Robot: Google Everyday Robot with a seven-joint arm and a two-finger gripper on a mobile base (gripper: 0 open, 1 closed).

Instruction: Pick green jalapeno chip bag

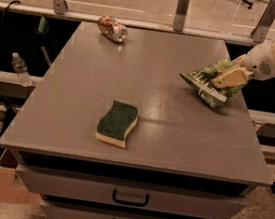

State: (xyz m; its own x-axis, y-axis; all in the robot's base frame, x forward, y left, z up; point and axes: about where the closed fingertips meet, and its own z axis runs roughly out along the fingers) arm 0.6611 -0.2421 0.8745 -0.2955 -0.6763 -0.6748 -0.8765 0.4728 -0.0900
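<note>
On my feed the tan two-finger gripper sits at the far right of the flat grey tabletop, on the end of the white arm coming in from the right edge. It is opening at the right part of the crinkly green jalapeno chip bag with white lettering. The bag tilts, its left corner low by the surface (I can't tell whether it touches). The green-topped yellow sponge lies well apart, near the front. The crushed metallic can lies at the back left edge.
</note>
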